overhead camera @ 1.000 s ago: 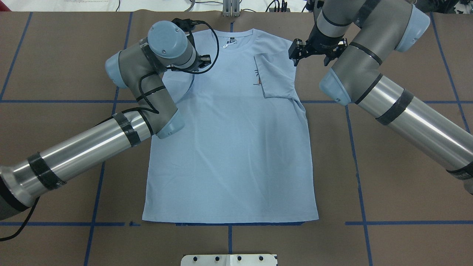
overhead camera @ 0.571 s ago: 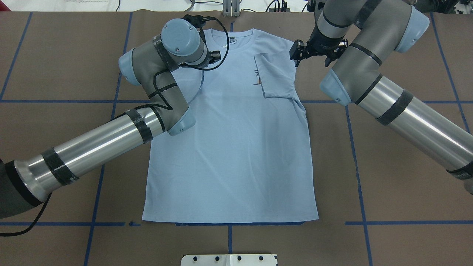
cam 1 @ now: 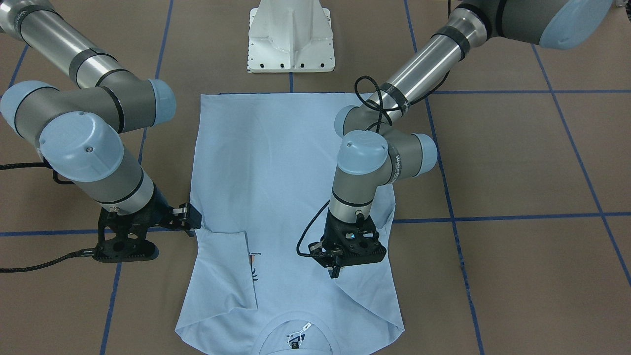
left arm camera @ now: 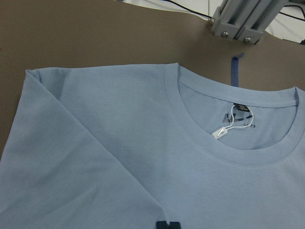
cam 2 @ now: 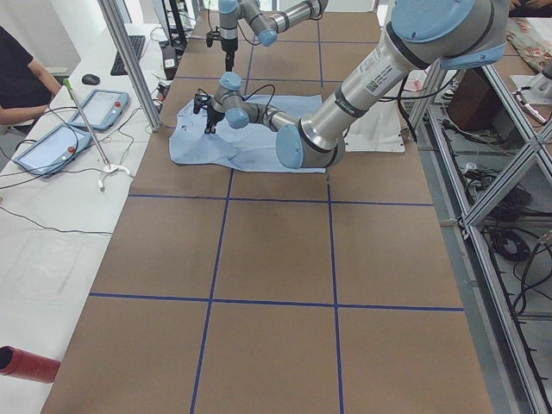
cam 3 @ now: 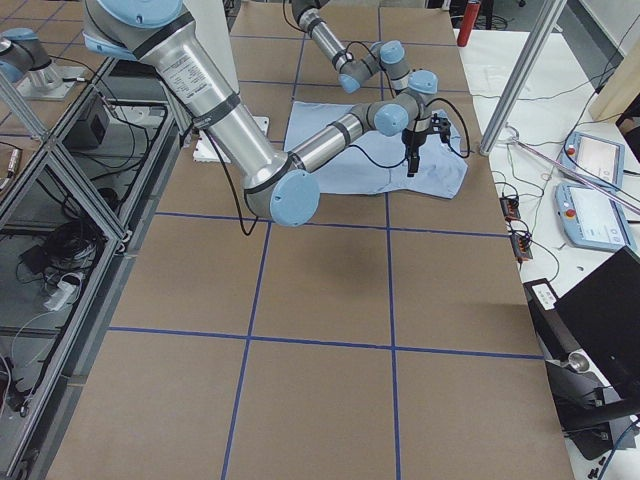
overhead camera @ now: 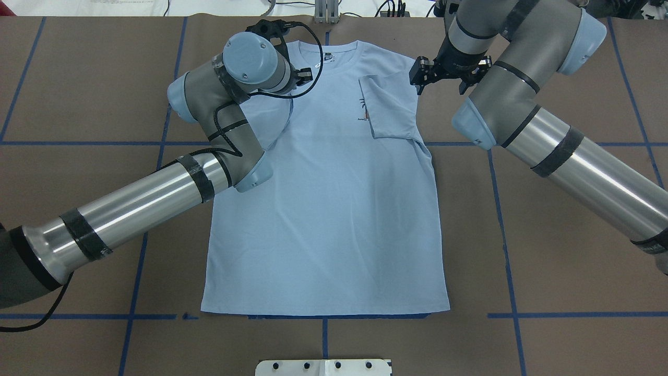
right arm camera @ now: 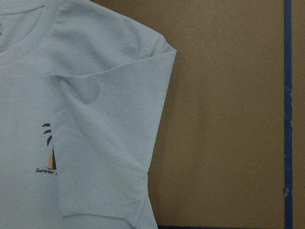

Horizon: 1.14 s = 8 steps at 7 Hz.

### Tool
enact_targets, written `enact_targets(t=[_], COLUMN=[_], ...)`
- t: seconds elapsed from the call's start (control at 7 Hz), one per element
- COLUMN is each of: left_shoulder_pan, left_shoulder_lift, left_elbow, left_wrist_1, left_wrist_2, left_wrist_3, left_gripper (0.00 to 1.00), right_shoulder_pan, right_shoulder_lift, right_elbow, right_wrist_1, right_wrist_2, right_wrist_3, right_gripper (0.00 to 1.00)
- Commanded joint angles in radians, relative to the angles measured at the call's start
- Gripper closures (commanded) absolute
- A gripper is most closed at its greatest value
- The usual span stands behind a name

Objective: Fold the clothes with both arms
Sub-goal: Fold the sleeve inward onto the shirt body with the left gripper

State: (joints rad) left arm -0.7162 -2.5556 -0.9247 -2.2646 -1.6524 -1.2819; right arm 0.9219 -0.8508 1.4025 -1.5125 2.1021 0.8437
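Observation:
The light blue T-shirt (overhead camera: 323, 209) lies chest-up on the brown table, collar at the far edge. Its left sleeve (overhead camera: 389, 107) is folded inward and partly covers the palm-tree print (right arm camera: 50, 157). My left gripper (cam 1: 337, 271) points down over the right shoulder area. Its fingertips (left arm camera: 167, 224) are pressed together on the right sleeve, which is drawn inward along a diagonal crease (left arm camera: 95, 143). My right gripper (overhead camera: 439, 79) hovers just outside the left shoulder edge, open, holding nothing. The collar and its tag (left arm camera: 224, 131) are uncovered.
The white pedestal (cam 1: 291, 37) stands at the hem end. A metal post (left arm camera: 243, 19) rises beyond the collar. Blue tape lines (overhead camera: 501, 209) cross the brown table. A person (cam 2: 21, 78) sits at a side table with tablets (cam 2: 52, 147).
My left arm has swung inward toward the shirt's middle, carrying the right sleeve over the chest. The right gripper has stayed in place beside the shoulder.

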Motion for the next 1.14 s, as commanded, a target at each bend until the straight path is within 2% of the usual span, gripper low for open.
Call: enact_targets(t=[0.0, 0.14, 0.57, 0.71, 0.86, 1.0], left_shoulder_pan=[-0.002, -0.003, -0.009, -0.011, -0.009, -0.009], left_shoulder_lift=[0.0, 0.001, 0.009, 0.049, 0.131, 0.22], left_elbow=[0.003, 0.003, -0.037, -0.104, -0.234, -0.394], left_wrist_1=[-0.035, -0.047, -0.068, -0.046, 0.036, 0.15], left_wrist_2=[0.005, 0.005, -0.007, -0.032, -0.12, -0.132], left_wrist_3=[-0.001, 0.001, -0.017, -0.014, -0.01, -0.002], left_gripper=[0.88, 0.02, 0.0, 0.0, 0.0, 0.0], right_shoulder_pan=[0.002, 0.002, 0.002, 0.0, -0.029, -0.093], right_shoulder_lift=[-0.004, -0.005, -0.005, -0.013, -0.066, -0.152], right_elbow=[-0.002, -0.007, -0.008, 0.01, 0.092, 0.209], right_wrist_1=[0.0, 0.024, 0.034, 0.037, 0.037, 0.073], right_wrist_2=[-0.001, -0.001, 0.01, 0.012, 0.007, -0.057], right_wrist_3=[-0.002, 0.0, 0.008, 0.021, 0.073, 0.156], right_gripper=[0.0, 0.0, 0.0, 0.0, 0.0, 0.0])
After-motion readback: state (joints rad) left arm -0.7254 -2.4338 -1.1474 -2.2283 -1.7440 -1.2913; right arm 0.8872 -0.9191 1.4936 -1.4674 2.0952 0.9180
